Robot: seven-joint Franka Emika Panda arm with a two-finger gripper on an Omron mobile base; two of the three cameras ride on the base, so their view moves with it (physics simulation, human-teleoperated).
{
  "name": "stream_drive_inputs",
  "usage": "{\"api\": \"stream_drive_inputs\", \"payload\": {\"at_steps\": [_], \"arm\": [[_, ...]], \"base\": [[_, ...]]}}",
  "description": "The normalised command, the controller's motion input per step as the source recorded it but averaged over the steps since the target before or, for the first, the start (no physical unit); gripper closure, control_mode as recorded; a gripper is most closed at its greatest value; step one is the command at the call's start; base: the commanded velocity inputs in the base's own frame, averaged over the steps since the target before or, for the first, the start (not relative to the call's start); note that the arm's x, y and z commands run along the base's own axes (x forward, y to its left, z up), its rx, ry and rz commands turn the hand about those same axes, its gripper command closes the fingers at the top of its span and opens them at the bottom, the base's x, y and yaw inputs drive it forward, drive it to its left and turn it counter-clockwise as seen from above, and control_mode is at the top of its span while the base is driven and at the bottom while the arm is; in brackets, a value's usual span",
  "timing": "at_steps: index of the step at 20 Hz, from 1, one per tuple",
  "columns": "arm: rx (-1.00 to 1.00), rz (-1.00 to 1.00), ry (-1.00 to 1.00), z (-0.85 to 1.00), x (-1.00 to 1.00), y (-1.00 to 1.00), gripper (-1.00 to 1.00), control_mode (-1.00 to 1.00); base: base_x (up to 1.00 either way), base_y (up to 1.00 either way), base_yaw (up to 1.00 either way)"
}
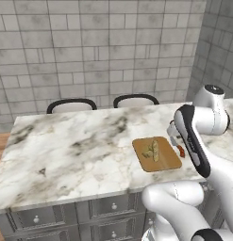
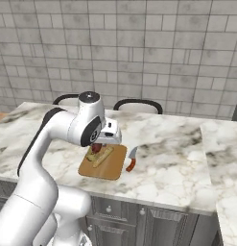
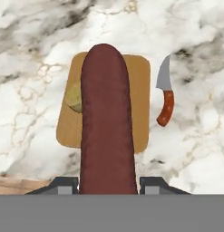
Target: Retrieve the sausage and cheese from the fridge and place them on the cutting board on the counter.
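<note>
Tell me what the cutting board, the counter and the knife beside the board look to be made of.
Cutting board: apparently wood, with a matte tan face and a darker rim. Counter: looks like polished marble, white with grey-brown veining. Knife: a grey blade that looks like metal; the red-brown handle with pale dots, perhaps rivets, could be wood or plastic, the render leaves it open.

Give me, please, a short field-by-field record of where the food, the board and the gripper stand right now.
sausage: clamped in the gripper, above the cutting board
cheese: lying on the cutting board
cutting board: flat on the counter, near its front edge
knife: on the counter beside the board, apart from it
task stage: cheese placed, sausage not yet set down
</note>
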Motion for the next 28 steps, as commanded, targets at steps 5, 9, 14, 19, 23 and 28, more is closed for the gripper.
{"api": "stream_drive_inputs", "payload": {"at_steps": [5,9,14,19,23,28], "arm": [[0.00,-0.21,0.03,-0.50,0.38,0.00,1.00,-1.00],[0.02,-0.12,0.02,-0.45,0.26,0.00,1.00,-1.00],[0.06,-0.02,0.00,-0.49,0.03,0.00,1.00,-1.00],[0.05,0.00,0.00,-0.49,0.07,-0.01,1.00,-1.00],[0.05,-0.02,0.00,-0.36,0.19,0.00,1.00,-1.00],[0.02,-0.03,0.00,-0.08,0.18,0.00,-1.00,-1.00]], "base": [[0.00,0.00,0.00],[0.00,0.00,0.00],[0.00,0.00,0.00],[0.00,0.00,0.00],[0.00,0.00,0.00],[0.00,0.00,0.00]]}}
